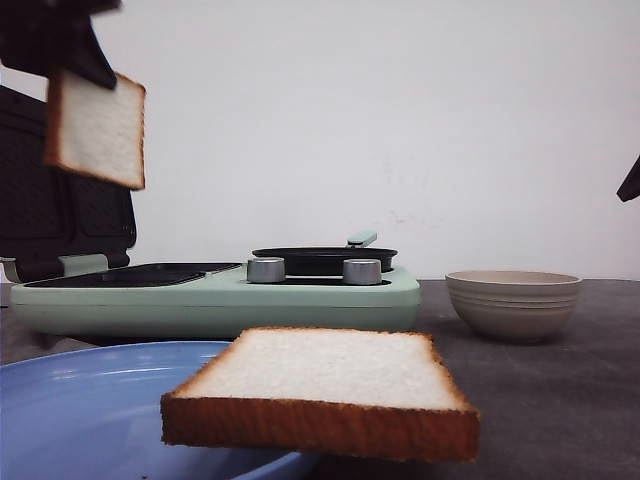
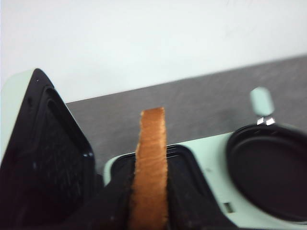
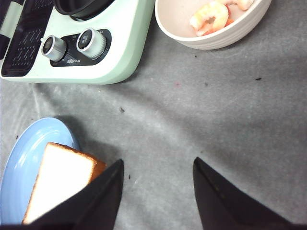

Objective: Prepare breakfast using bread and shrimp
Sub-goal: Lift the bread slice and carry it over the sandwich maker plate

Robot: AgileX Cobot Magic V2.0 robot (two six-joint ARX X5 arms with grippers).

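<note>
My left gripper is shut on one slice of bread and holds it upright, high above the open sandwich grill plate. In the left wrist view that slice shows edge-on as a brown crust between the black fingers. The other bread slice lies flat on the rim of the blue plate. Pink and white shrimp lie in the beige ribbed bowl. My right gripper stands open over bare grey table, beside the plated slice.
The mint-green breakfast maker stands mid-table with its black lid raised at the left. A black pan and two silver knobs are on its right half. The bowl sits to its right.
</note>
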